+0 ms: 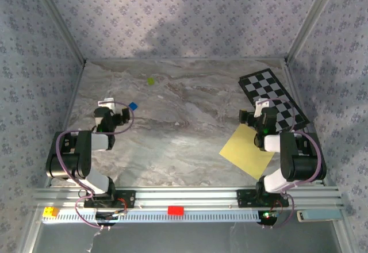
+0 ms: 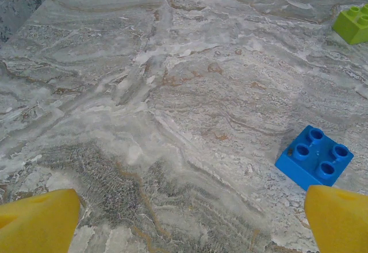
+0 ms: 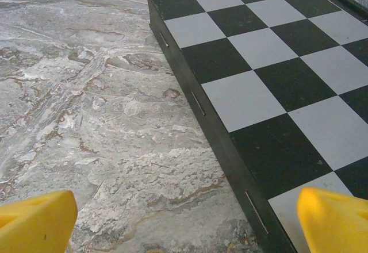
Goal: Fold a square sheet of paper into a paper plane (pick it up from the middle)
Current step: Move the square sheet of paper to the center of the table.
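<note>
- Two arms stand at the near edge of the marbled table [image 1: 172,144], the left one on the left side and the right one on the right.
- Left gripper [image 1: 111,107]: it hangs over bare table top. In the left wrist view the gripper [image 2: 184,227] has its yellow fingertips [image 2: 37,221] spread wide at opposite lower corners, with nothing between them.
- Right gripper [image 1: 262,112]: it hangs near the near end of the checkered board [image 1: 273,96]. In the right wrist view the gripper [image 3: 184,227] has its yellow fingertips [image 3: 34,221] spread equally wide, one over the marble and the other over the board [image 3: 276,63]; nothing is pinched.
- Square sheet of paper [image 1: 246,148]: yellow, unfolded, lying flat on the table at the right, turned corner-on to the near edge. Its far corner passes under the right arm, so contact with the board cannot be judged.
- Blue block [image 1: 132,106]: it sits on the table just right of the left gripper and appears beside the right fingertip in the left wrist view [image 2: 314,156].
- Green block [image 1: 150,81]: it lies farther back, apart from the blue one, at the upper right corner of the left wrist view [image 2: 352,24].
</note>
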Action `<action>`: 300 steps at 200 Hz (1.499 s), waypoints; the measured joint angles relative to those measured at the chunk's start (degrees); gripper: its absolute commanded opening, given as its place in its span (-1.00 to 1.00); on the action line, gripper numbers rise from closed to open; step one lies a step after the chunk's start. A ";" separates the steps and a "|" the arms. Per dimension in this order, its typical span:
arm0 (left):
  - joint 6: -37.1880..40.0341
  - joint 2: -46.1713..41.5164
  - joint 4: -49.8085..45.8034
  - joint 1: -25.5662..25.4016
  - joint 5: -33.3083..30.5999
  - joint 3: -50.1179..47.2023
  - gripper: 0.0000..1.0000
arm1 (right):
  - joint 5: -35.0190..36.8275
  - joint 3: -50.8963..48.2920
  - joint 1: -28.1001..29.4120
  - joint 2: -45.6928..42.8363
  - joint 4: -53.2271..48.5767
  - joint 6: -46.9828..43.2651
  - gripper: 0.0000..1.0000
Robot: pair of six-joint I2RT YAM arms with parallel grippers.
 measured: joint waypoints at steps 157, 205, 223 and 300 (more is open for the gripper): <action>-0.02 0.00 0.00 0.17 0.09 0.00 0.99 | -0.39 0.00 -0.20 0.00 0.00 0.02 0.99; 0.00 0.00 0.98 0.17 0.31 -0.22 0.99 | -0.39 0.00 0.20 0.00 0.13 -0.02 0.99; 0.13 -0.09 3.80 0.17 0.50 -1.70 0.99 | -0.39 -0.07 0.59 0.00 0.79 -0.07 0.99; 0.00 -10.08 1.27 0.15 0.48 -5.40 1.00 | -0.44 1.68 1.18 -6.64 -7.58 -0.07 0.99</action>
